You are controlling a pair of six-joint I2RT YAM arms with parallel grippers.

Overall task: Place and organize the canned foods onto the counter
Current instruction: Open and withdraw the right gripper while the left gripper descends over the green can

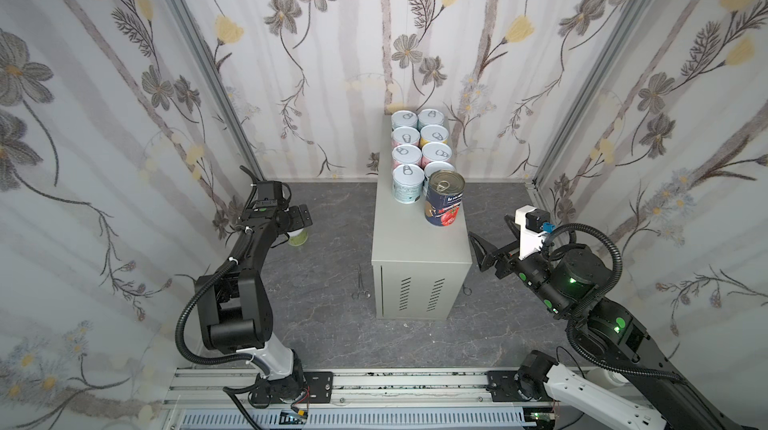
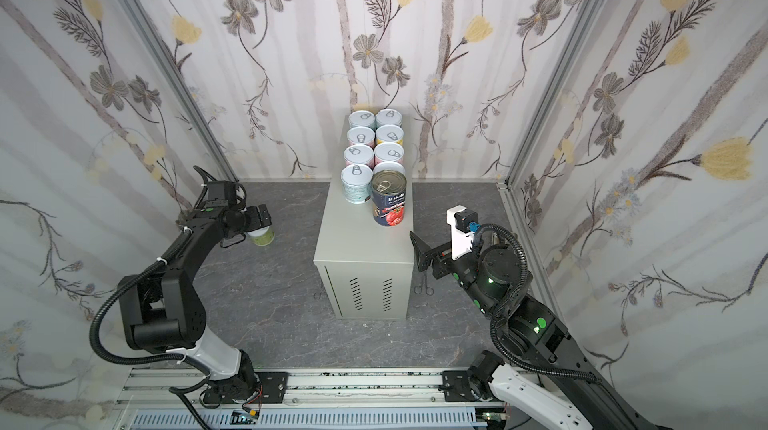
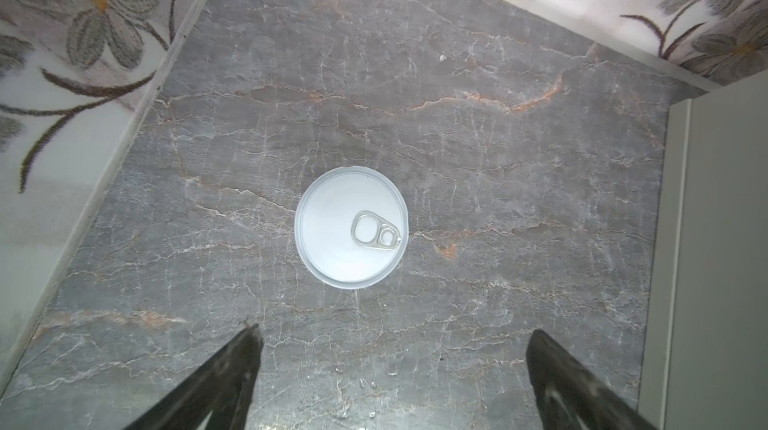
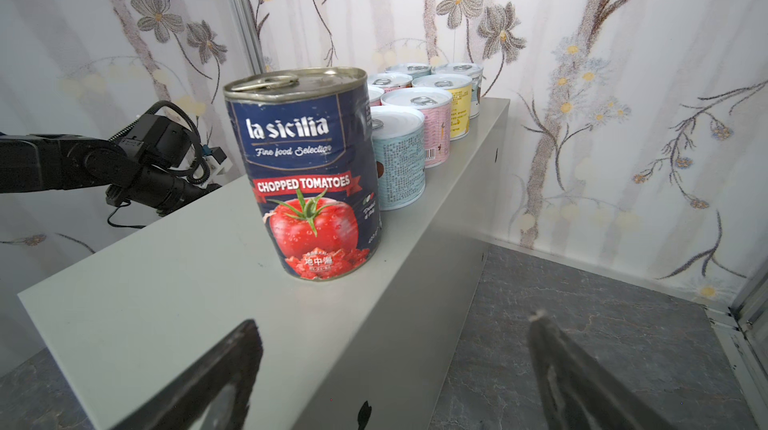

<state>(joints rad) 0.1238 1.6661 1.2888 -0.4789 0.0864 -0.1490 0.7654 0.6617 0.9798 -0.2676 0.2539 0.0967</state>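
The counter (image 1: 415, 249) (image 2: 357, 249) (image 4: 166, 282) is a tall light-grey cabinet in the middle of the floor. Several short pastel cans (image 1: 406, 155) (image 4: 415, 128) stand on its far end in two rows. In front of them is the taller dark-blue tomato can (image 1: 444, 199) (image 2: 388, 199) (image 4: 305, 174). One short green can (image 1: 298, 237) (image 2: 262, 236) stands upright on the floor at the left, and the left wrist view shows only its white lid (image 3: 351, 226). My left gripper (image 3: 395, 330) hangs open above it. My right gripper (image 1: 490, 236) (image 4: 394, 320) is open beside the counter's right edge and holds nothing.
Metal forceps (image 1: 360, 282) lie on the floor left of the counter, and another pair (image 2: 424, 286) lies to its right. Flowered walls close in three sides, with a corner post (image 1: 216, 74) near the left arm. The arms' base rail (image 1: 374, 386) runs along the front.
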